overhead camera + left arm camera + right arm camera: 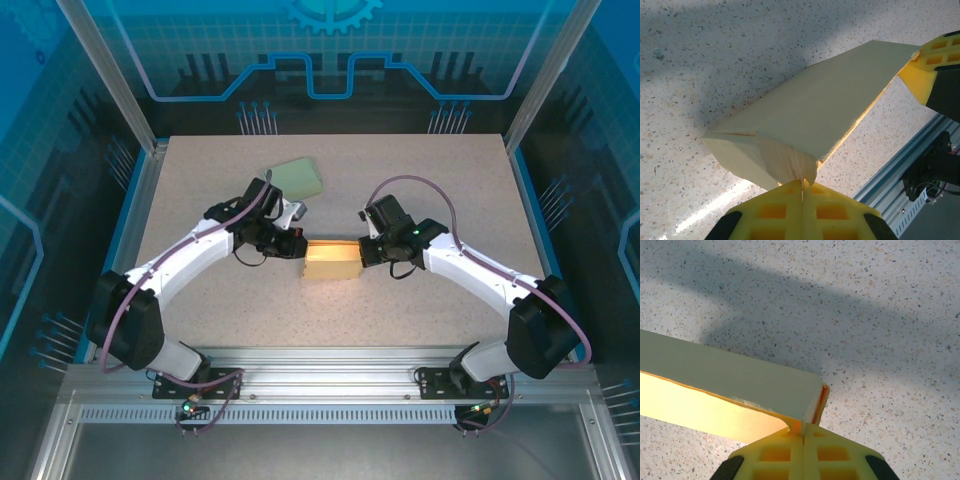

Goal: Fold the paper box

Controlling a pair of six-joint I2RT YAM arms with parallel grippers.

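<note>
Two grippers, both pinched shut on one paper box (331, 258) mid-table: left gripper (297, 244) grips its left end, right gripper (363, 249) its right end. Speckled beige table (420, 190), shadowed under the box. Pale green flat piece (298, 177) lies far-left, possibly another box. Blue-lit panel walls (330, 60) enclose the cell; aluminium frame (330, 385) along the near edge.

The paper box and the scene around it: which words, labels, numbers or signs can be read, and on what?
None.
The paper box and the green object behind it are plain.
The back wall bears a gear drawing and lines, no letters.
</note>
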